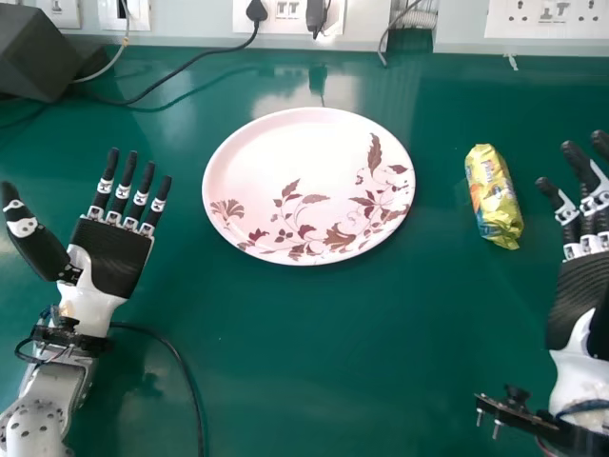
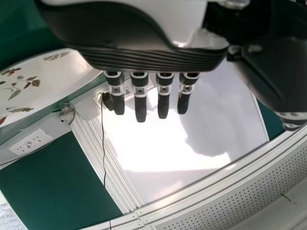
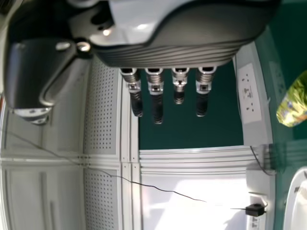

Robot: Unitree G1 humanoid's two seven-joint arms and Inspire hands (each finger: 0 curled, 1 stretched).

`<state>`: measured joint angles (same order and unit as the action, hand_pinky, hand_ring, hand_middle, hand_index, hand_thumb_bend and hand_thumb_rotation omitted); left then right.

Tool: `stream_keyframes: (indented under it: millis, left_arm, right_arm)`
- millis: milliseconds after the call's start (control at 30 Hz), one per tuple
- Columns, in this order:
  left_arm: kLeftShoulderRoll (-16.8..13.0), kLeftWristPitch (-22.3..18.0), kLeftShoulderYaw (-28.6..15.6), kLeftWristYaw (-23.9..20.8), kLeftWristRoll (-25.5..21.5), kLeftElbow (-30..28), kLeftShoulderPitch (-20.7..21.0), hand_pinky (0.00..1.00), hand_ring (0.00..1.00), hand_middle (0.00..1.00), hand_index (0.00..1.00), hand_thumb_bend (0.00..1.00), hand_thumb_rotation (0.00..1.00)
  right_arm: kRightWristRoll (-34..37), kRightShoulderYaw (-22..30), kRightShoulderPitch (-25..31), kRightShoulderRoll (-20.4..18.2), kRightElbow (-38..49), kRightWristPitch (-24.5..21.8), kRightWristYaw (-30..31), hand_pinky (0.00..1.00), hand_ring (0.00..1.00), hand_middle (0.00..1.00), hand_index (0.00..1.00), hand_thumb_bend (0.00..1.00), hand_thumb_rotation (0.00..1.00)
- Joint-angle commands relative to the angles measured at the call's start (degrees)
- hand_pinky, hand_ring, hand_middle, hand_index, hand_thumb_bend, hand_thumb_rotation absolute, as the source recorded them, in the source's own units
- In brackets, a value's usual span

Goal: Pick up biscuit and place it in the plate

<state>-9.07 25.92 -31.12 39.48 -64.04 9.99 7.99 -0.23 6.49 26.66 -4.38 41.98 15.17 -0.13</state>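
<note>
The biscuit, in a yellow packet [image 1: 494, 197], lies on the green table to the right of the plate, apart from it. A round pale pink plate [image 1: 309, 186] with a brown leaf pattern is at the table's middle. My left hand [image 1: 112, 257] is open, palm up, left of the plate; its palm [image 2: 153, 52] hangs into the left wrist view. At the right edge my right hand [image 1: 579, 286] is open, right of and nearer than the packet, not touching it. The right wrist view has this hand [image 3: 168, 55] with straight fingers, and the packet [image 3: 293, 103] off to the side.
A dark box [image 1: 38, 52] stands at the back left. Cables [image 1: 181, 83] run over the table's back to wall sockets [image 1: 285, 11]. Another cable [image 1: 181, 367] lies beside my left forearm.
</note>
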Motion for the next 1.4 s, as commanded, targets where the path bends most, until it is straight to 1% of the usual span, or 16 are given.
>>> stream_keyframes:
  millis: [0,200,333,433,500,633,767,900,1000,1033,1200,1300,1367]
  left_arm:
    - [0.08,-0.21,-0.38,0.69,0.55,1.78,-0.52,0.94,0.93,0.97,1.0,1.0,0.88]
    - [-0.35,-0.83,-0.22,1.66,1.44,3.79,0.97,0.88,0.9,0.95,1.0,1.0,0.89]
    - [-0.36,-0.58,-0.23,1.52,1.47,4.36,1.78,0.87,0.88,0.94,0.99,1.0,0.87]
    - [-0.49,-0.64,-0.13,2.21,1.71,5.15,2.4,0.85,0.87,0.93,0.98,1.0,0.87]
    - [-0.58,-0.79,-0.06,2.69,1.93,5.74,2.77,0.84,0.86,0.92,0.98,1.0,0.88]
    - [-0.52,-0.84,-0.11,3.19,2.52,6.51,3.51,0.76,0.84,0.92,0.97,1.0,0.89]
    - [-0.67,-0.58,-0.09,3.95,2.78,7.39,4.2,0.75,0.84,0.93,0.98,1.0,0.9]
    - [-0.46,-0.64,-0.07,3.34,3.08,7.28,4.14,0.77,0.84,0.92,0.98,1.0,0.92]
    - [-0.57,-0.58,-0.01,3.88,3.22,7.3,4.19,0.79,0.85,0.93,0.98,1.0,0.89]
    - [-0.67,-0.49,-0.03,4.03,3.22,7.49,4.32,0.79,0.86,0.94,0.99,1.0,0.86]
    - [-0.8,-0.41,0.04,4.15,3.48,7.91,4.66,0.68,0.83,0.92,0.99,1.0,0.89]
    - [-0.72,-0.5,0.04,4.46,3.65,8.5,5.0,0.63,0.83,0.92,0.98,1.0,0.88]
    - [-0.64,-0.56,0.05,4.68,3.73,8.81,5.13,0.63,0.82,0.93,0.98,1.0,0.88]
  right_arm:
    - [-2.51,-0.02,0.85,0.09,1.51,-1.24,-0.94,0.87,0.88,0.87,0.94,0.89,0.83]
    - [-8.01,-0.27,-0.23,-0.26,3.14,-4.1,-3.07,0.87,0.89,0.87,0.93,0.89,0.83]
    - [-11.08,-0.23,-0.72,-0.11,4.0,-5.12,-4.07,0.87,0.89,0.87,0.93,0.88,0.83]
    - [-13.54,-0.13,-1.03,-0.18,4.49,-5.86,-4.8,0.87,0.89,0.87,0.93,0.88,0.83]
    - [-15.44,-0.37,-1.07,-0.51,5.31,-7.14,-5.27,0.87,0.89,0.87,0.93,0.88,0.83]
    - [-20.12,-1.21,-1.38,-0.71,7.65,-10.34,-5.5,0.87,0.89,0.87,0.94,0.88,0.82]
    - [-25.11,-2.58,-1.61,-0.9,10.42,-14.27,-5.17,0.88,0.9,0.88,0.95,0.88,0.82]
    - [-30.36,-4.26,-1.83,-0.81,12.37,-16.49,-4.86,0.87,0.89,0.87,0.93,0.89,0.8]
    - [-33.47,-5.42,-2.12,-0.54,14.03,-18.47,-3.53,0.88,0.89,0.87,0.94,0.88,0.8]
    - [-35.56,-5.78,-2.33,-0.42,14.55,-19.21,-2.98,0.88,0.9,0.87,0.94,0.88,0.8]
    - [-46.73,-7.99,-3.5,-1.05,16.55,-22.62,-0.09,0.89,0.9,0.87,0.93,0.89,0.8]
    - [-52.83,-9.33,-4.49,-1.07,17.39,-23.86,2.32,0.89,0.9,0.87,0.93,0.89,0.81]
    - [-57.18,-9.81,-5.08,-1.15,17.84,-24.6,4.38,0.89,0.91,0.88,0.94,0.89,0.82]
